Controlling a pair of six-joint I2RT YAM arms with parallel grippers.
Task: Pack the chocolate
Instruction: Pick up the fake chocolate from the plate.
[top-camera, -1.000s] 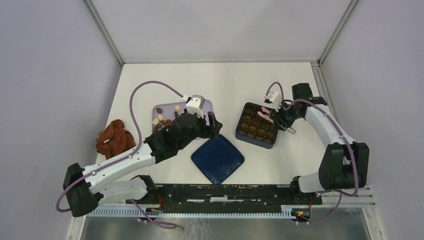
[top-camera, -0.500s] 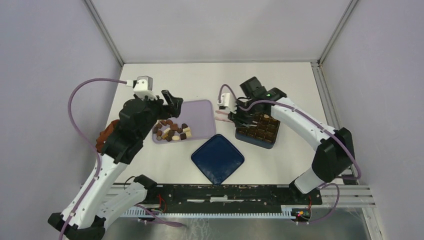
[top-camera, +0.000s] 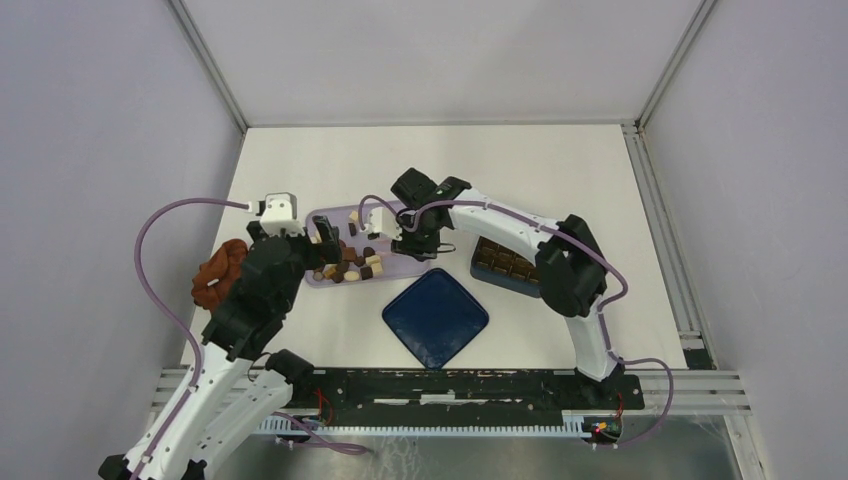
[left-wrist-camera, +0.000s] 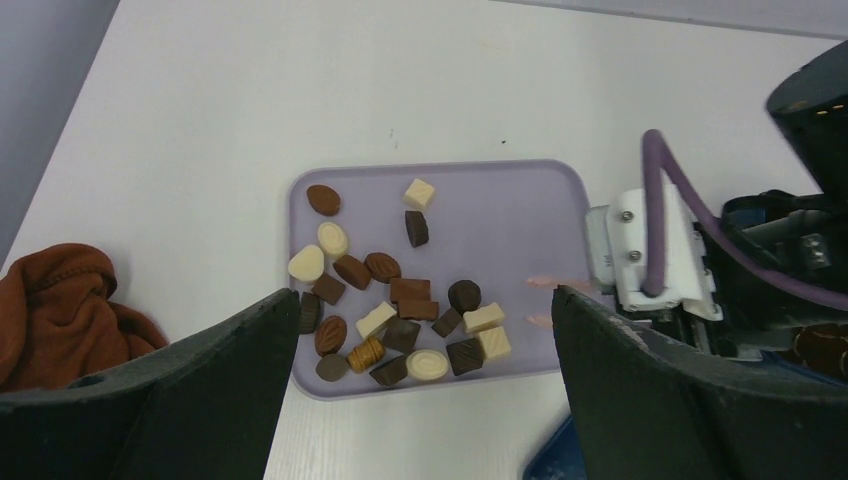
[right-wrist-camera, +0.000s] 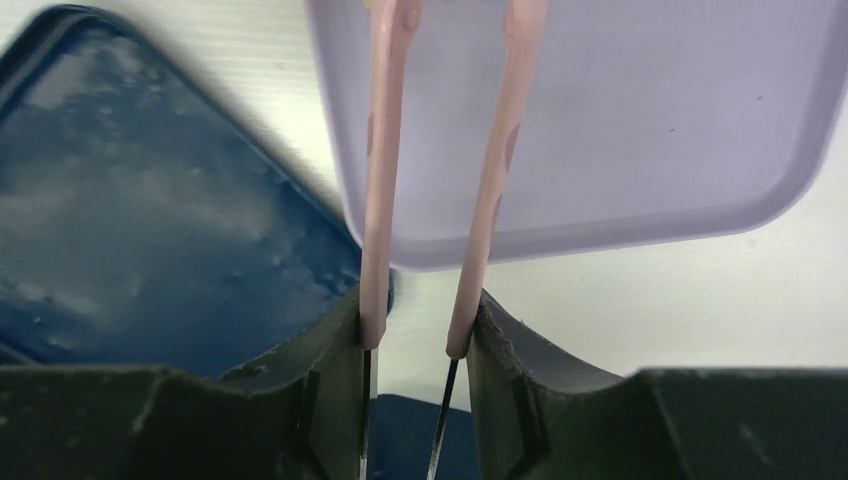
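Chocolate (left-wrist-camera: 410, 291) lies scattered over the left part of the lilac tray (left-wrist-camera: 510, 230), below the left gripper (left-wrist-camera: 422, 310) — its jaws spread wide, holding nothing. At the tray's near right edge the right gripper (right-wrist-camera: 415, 330) pinches pink tongs (right-wrist-camera: 382, 200) — their tips reach over bare tray, short of the pieces.

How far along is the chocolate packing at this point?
Done: the dark compartmented box holds brown pieces in the cells that show. In hand: the right gripper grips pink plastic tongs over the lilac plastic tray; the left gripper hangs open. Left: many loose chocolates lie on that tray, and the square dark-blue lid lies off the box.
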